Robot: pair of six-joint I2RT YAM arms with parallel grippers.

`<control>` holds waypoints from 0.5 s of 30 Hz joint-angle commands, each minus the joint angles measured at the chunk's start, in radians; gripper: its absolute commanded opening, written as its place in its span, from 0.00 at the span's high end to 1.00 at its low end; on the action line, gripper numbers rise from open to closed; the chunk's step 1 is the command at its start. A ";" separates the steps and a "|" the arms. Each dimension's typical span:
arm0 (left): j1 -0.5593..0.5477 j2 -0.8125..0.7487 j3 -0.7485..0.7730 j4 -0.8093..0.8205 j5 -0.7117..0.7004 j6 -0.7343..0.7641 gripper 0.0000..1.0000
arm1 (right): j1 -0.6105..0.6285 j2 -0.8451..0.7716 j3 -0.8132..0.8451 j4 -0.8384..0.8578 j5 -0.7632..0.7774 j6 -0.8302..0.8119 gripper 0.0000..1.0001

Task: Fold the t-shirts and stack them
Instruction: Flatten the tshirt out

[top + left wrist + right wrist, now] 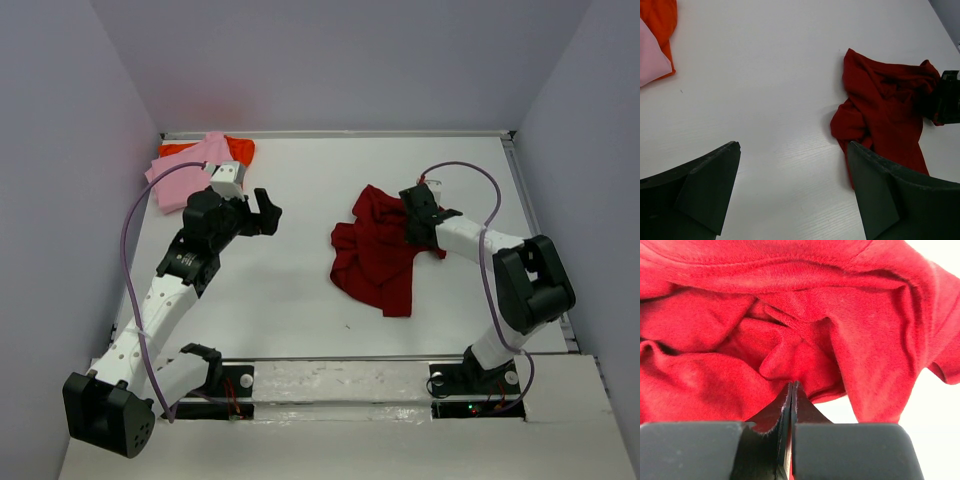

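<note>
your right gripper [791,386] has its fingers pressed together, holding nothing, just over the dark red t-shirt [805,315], which lies crumpled on the right half of the table [290,300]. your left gripper [793,147] hangs above the table, left of that shirt, fingers spread wide and holding nothing. in the far left corner the light pink t-shirt [185,178] lies over the bright orange t-shirt [240,148].

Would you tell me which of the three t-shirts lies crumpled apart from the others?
The dark red t-shirt, mid-table; the pink t-shirt lies on the orange t-shirt in the far-left corner.
</note>
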 commanded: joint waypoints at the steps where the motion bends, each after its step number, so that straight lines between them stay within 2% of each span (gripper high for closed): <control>1: -0.003 -0.010 0.008 0.022 0.002 0.013 0.03 | 0.006 -0.095 0.037 0.001 -0.002 -0.016 1.00; 7: -0.005 -0.010 0.008 0.022 0.004 0.014 0.03 | 0.040 -0.132 0.084 -0.017 -0.042 -0.052 1.00; 15: -0.005 -0.010 0.007 0.022 0.002 0.014 0.03 | 0.150 -0.046 0.170 -0.039 -0.054 -0.046 1.00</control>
